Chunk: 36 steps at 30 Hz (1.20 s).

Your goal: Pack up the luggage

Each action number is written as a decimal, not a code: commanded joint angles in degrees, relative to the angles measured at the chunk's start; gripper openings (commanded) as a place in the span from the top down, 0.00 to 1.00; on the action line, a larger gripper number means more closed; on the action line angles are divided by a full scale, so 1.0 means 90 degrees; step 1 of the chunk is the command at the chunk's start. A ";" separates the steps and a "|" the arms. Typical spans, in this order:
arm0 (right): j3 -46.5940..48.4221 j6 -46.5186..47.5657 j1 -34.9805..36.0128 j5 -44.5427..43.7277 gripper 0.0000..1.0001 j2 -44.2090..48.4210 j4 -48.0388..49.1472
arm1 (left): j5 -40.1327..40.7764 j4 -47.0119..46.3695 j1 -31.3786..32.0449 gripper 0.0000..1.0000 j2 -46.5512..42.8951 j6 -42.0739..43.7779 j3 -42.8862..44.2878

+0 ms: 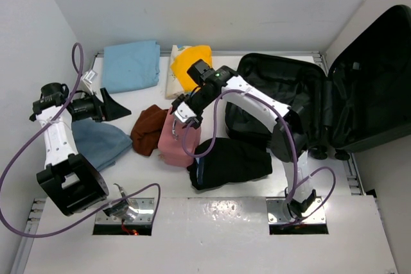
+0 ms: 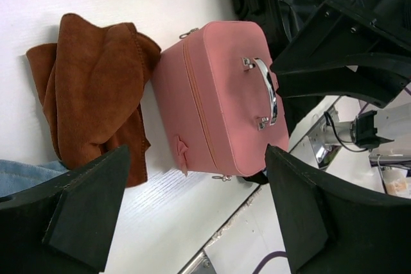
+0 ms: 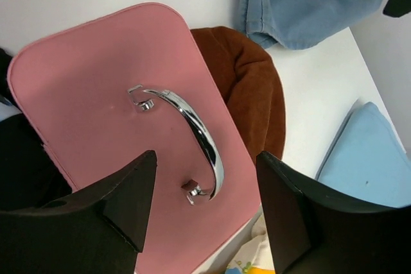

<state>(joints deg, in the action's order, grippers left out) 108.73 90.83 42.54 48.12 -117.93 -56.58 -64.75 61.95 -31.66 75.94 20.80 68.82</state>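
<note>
The right pincer (image 1: 182, 117) is open just above the pink case (image 1: 172, 144), with a finger on each side of its handle (image 3: 192, 126). It looks ready to grab, so it must go down, shut on the handle and lift the case into the luggage (image 1: 282, 72), which lies open at the far right. The left pincer (image 1: 109, 106) is open too. There is one case, one brown cloth (image 1: 149, 129), one black cloth (image 1: 234, 162), two blue cloths (image 1: 131, 65) and one yellow thing (image 1: 192, 59).

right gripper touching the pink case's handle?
Apart. Right wrist view: the right gripper straddles the handle of the pink case, pink showing between it and each finger.
</note>
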 commanded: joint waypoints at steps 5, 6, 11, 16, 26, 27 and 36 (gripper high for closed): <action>0.0799 0.1830 0.0136 -0.0102 0.39 -0.0441 -0.1827 | -0.0169 -0.0282 -0.0135 0.09 -0.0400 -0.0084 -0.0214; 0.0839 0.1987 0.0146 -0.0189 0.39 -0.0480 -0.2022 | -0.0169 -0.0369 -0.0135 0.09 -0.0401 -0.0084 -0.0215; 0.1346 0.2466 0.0273 -0.0561 0.41 -0.0899 -0.2785 | -0.0110 -0.0370 -0.0193 0.10 -0.0469 -0.0211 -0.0215; 0.1562 0.2662 0.0410 -0.0717 0.46 -0.1057 -0.2903 | -0.0052 -0.0429 -0.0310 0.10 -0.0674 -0.0211 -0.0351; 0.1670 0.2291 0.0341 -0.1010 1.00 -0.0852 -0.2991 | -0.0051 -0.0623 -0.0310 0.10 -0.0967 -0.0328 -0.0615; 0.1621 0.2281 0.0254 -0.1020 1.00 -0.0707 -0.2952 | -0.0052 -0.0624 -0.0310 0.10 -0.0967 -0.0328 -0.0615; 0.0948 0.1882 -0.0088 -0.0679 1.00 0.0151 -0.2563 | -0.0325 -0.0565 -0.0252 0.15 -0.0752 -0.0143 -0.0615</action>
<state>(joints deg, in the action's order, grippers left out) 118.83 110.15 43.03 38.79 -122.96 -73.76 -65.01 57.74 -33.76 68.84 17.96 63.44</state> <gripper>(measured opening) 0.039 0.857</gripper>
